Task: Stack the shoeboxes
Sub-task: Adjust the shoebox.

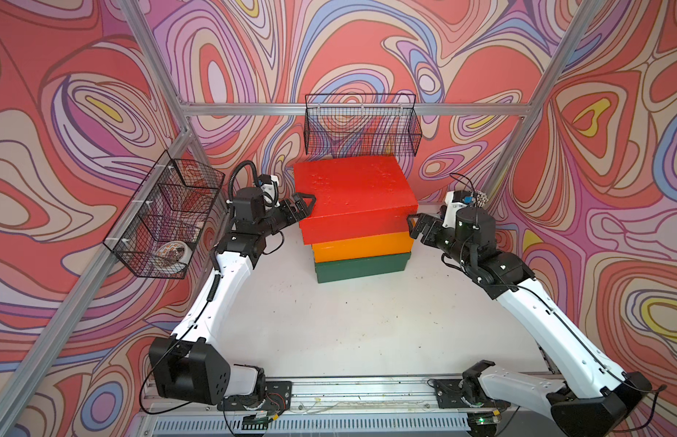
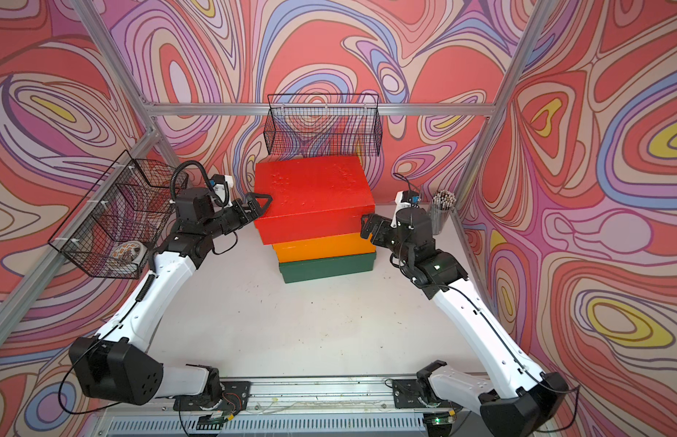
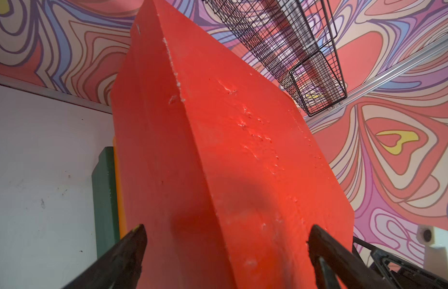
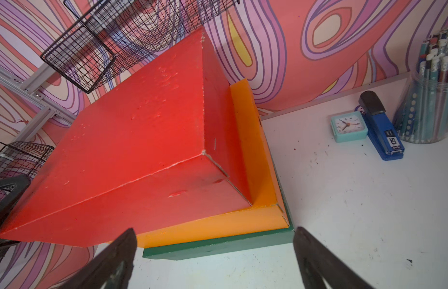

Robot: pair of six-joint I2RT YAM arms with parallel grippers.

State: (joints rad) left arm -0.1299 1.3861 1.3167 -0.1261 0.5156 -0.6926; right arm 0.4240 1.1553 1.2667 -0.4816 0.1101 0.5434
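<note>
Both top views: red box (image 1: pixel 354 189) topped orange (image 1: pixel 361 246), green (image 1: pixel 361 266).
Spread left fingers (image 3: pixel 127 252) straddled its corner; spread right fingers (image 4: pixel 115 255) hung clear; open counter (image 1: pixel 329 333) ahead.

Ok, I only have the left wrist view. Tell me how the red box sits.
Observer: The red box lies on the orange box, overhanging toward the left arm; an orange strip is bare on the right.
Operator: Give me the right fingers.
Observer: The right fingers are open, by the red box's near right corner, holding nothing.
Operator: Name what's in the far right corner.
Observer: A clock, a stapler and a cup of pencils.
</note>
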